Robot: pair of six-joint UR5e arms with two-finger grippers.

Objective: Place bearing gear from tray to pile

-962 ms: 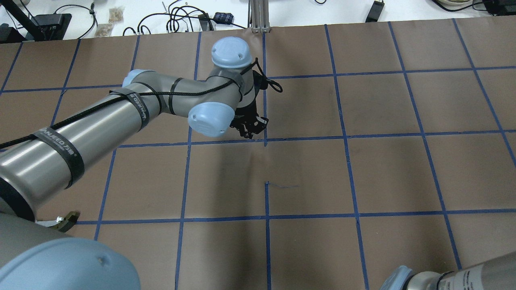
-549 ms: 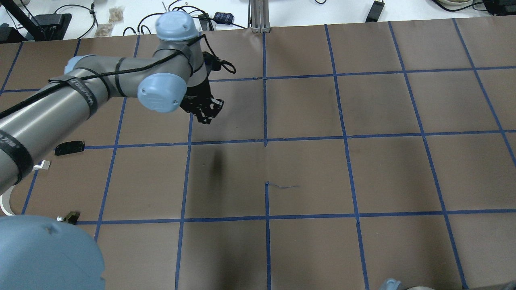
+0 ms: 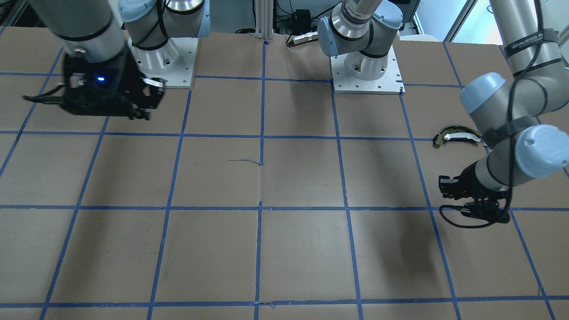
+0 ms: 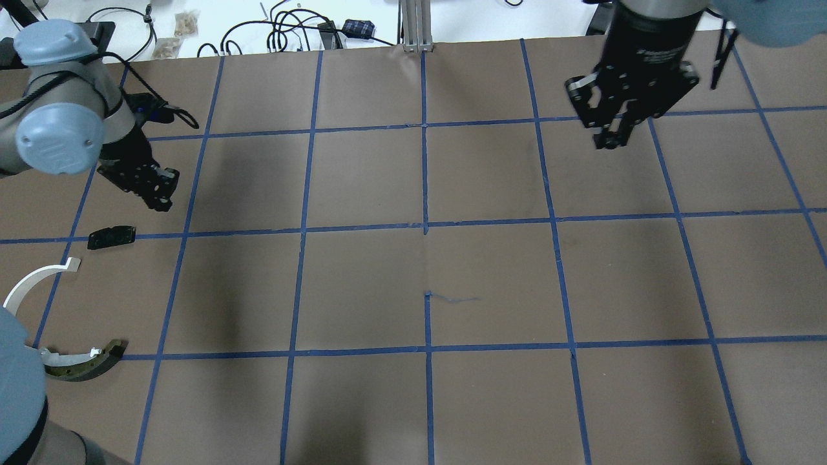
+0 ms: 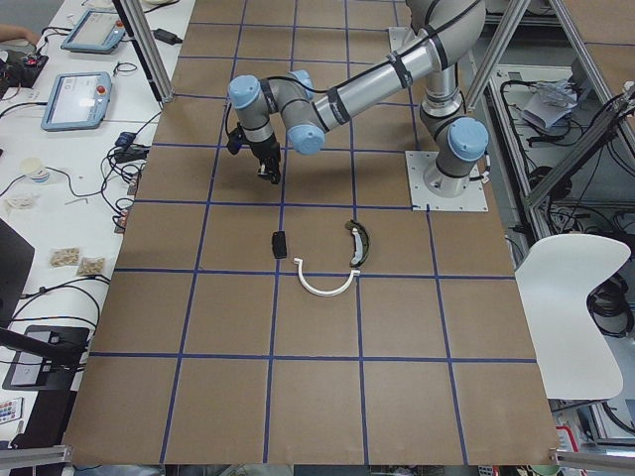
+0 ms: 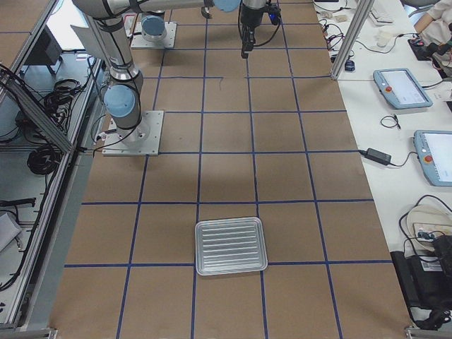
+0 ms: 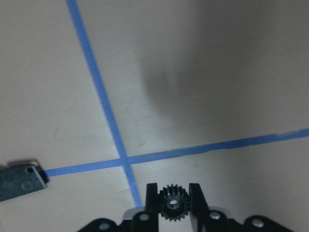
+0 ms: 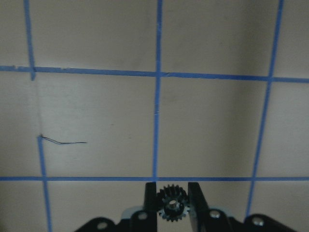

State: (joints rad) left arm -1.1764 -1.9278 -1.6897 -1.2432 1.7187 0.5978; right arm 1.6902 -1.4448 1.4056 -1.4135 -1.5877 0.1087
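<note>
My left gripper point(image 4: 158, 194) is shut on a tiny black bearing gear point(image 7: 171, 205), held between its fingers above the brown table. It hangs just beyond the pile: a flat black plate point(image 4: 112, 237), a white half-ring strip point(image 4: 32, 281) and a dark curved metal piece point(image 4: 84, 361). The plate's corner shows in the left wrist view point(image 7: 17, 181). My right gripper point(image 4: 610, 139) is high over the far right of the table. It is shut on a second small black gear point(image 8: 171, 205). The metal tray point(image 6: 231, 246) lies far off at the table's right end.
The table is brown paper with a blue tape grid point(image 4: 425, 226). Cables and boxes point(image 4: 291, 29) lie beyond the far edge. The two arm bases point(image 3: 366, 66) stand on white plates at the robot's side.
My left arm has swung left across the table with the gear and now hangs by the black plate. My right gripper has come into view at the upper right.
</note>
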